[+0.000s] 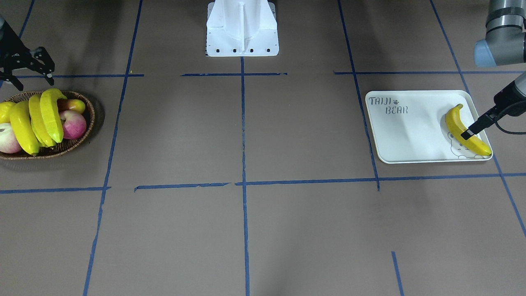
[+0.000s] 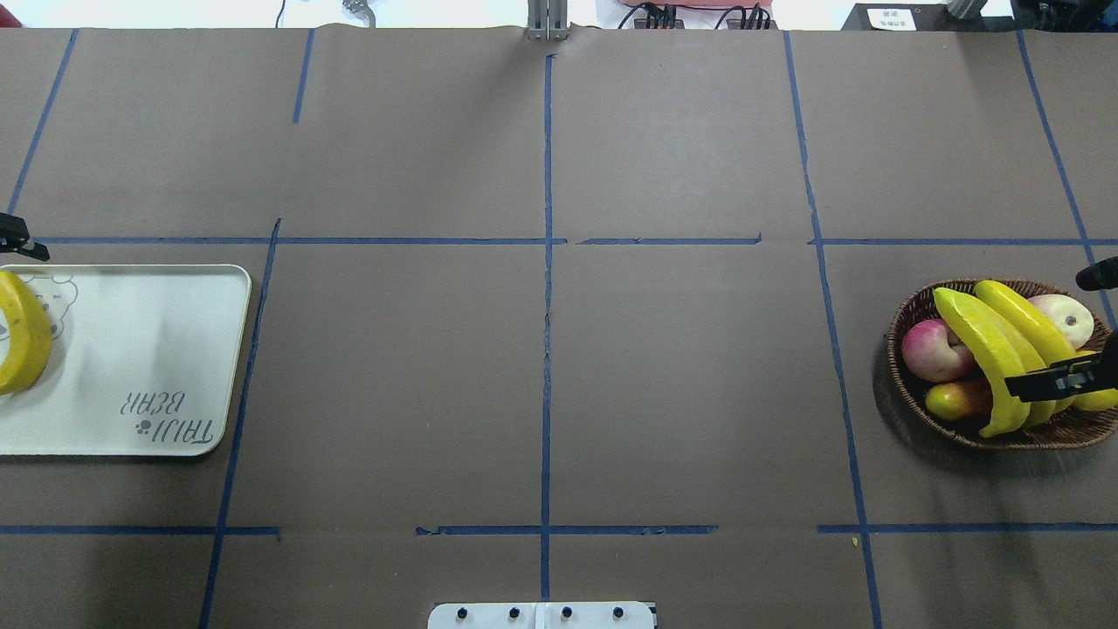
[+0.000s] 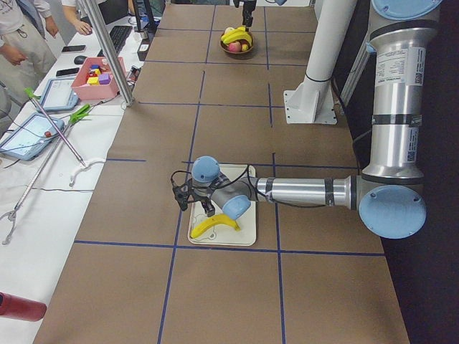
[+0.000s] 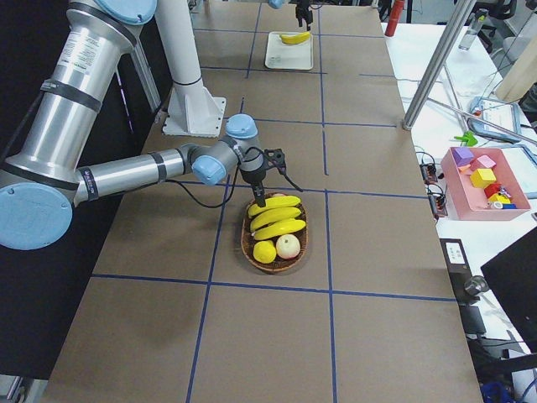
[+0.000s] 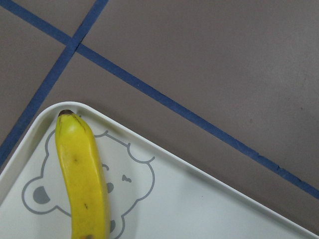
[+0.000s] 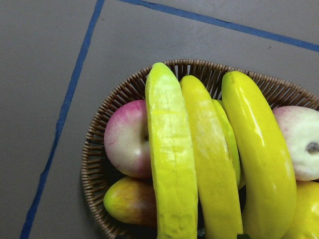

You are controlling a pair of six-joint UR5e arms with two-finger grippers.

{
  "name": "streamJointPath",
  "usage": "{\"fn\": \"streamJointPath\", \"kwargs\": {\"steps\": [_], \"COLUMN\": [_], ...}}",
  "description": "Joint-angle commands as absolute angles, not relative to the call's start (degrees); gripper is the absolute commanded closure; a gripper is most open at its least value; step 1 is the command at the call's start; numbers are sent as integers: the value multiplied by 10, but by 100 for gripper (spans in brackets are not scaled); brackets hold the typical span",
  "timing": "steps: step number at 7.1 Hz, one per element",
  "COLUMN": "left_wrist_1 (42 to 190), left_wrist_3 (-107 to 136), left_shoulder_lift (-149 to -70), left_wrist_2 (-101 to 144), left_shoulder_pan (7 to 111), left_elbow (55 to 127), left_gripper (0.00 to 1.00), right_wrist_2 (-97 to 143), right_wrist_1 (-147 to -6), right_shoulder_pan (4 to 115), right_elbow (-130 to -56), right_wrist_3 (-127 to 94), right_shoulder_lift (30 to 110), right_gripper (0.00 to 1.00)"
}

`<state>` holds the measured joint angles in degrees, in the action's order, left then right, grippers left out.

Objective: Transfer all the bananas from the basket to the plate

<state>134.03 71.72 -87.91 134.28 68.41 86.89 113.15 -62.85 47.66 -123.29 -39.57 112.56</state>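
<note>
Three long yellow bananas lie side by side across the dark wicker basket, and they fill the right wrist view. One more banana lies on the off-white "TAIJI BEAR" plate, over the bear drawing. My right gripper hangs open just above the basket's bananas, holding nothing. My left gripper is open above the plate's banana, with one finger showing over it. It holds nothing.
The basket also holds two pink-and-white apples, a plump yellow fruit and a small yellow-red fruit. The robot's white base stands mid-table. Blue tape lines cross the brown tabletop.
</note>
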Motion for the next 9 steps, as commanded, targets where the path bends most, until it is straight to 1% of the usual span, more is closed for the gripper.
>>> {"fn": "streamJointPath", "kwargs": {"steps": [1, 5, 6, 8, 9], "left_wrist_1": [1340, 1340, 1340, 1340, 1339], "left_wrist_3": [717, 718, 718, 717, 718], "left_shoulder_lift": [-881, -887, -887, -887, -888], "left_wrist_2": [1342, 1341, 1341, 1341, 1341], "left_shoulder_pan": [684, 682, 682, 682, 682], "left_elbow": [869, 866, 865, 863, 863], "left_gripper": [0, 0, 0, 0, 0], "right_wrist_2": [1111, 1107, 1107, 1107, 1107], "right_wrist_1": [-626, -627, -627, -627, -627], "right_shoulder_pan": [447, 428, 424, 420, 420], "right_elbow": [-1215, -1193, -1191, -1186, -1184], "right_wrist_3": [-403, -414, -414, -413, -413], "right_shoulder_lift": [1108, 1100, 1100, 1097, 1097], "right_gripper": [28, 32, 35, 47, 61]}}
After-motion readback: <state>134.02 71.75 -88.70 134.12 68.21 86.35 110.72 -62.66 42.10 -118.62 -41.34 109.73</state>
